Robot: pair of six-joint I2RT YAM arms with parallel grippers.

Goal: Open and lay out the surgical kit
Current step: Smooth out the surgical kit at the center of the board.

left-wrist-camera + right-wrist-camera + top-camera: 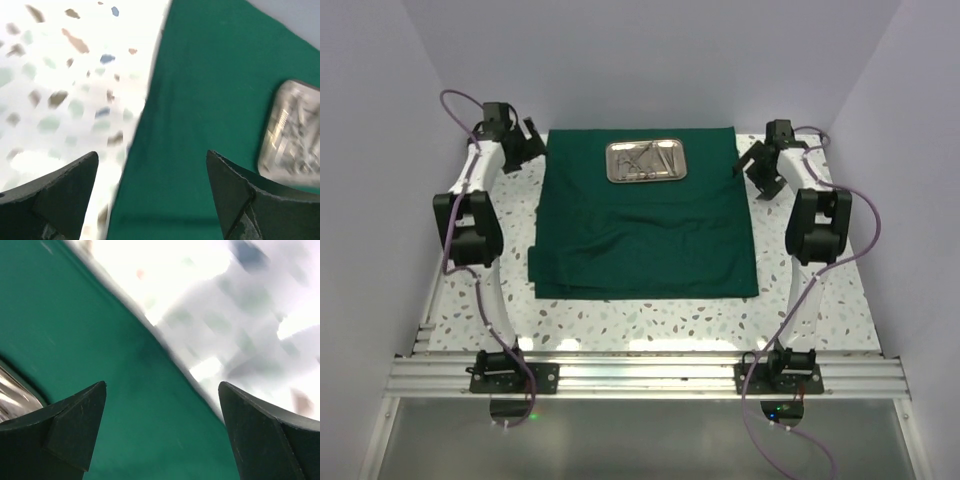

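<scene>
Currently the cloth (645,225) lies spread flat over the middle of the worktop (650,325), giving a covered field for the kit; its near left edge shows stacked layers, so the wrap is judged not fully unfolded there. The tray (646,161) sits on the cloth, centred near the far edge, which keeps the steel parts contained and leaves the near cloth free as a laying-out area. The instruments (650,160) lie inside the tray, crossing one another; none is on the cloth, so the laying-out step is judged not yet done. The left pincer (525,140) hangs just beside the far left corner of the cloth, and the right pincer (760,170) just beside the far right corner. Each wrist view shows the fingers wide apart with only the cloth edge and worktop between them, nothing gripped. This placement suits work on the far corners, one pincer per side, with the tray between them and untouched. Count: one cloth, one tray, two pincers. The instruments are several, but they overlap and are too small to count exactly
</scene>
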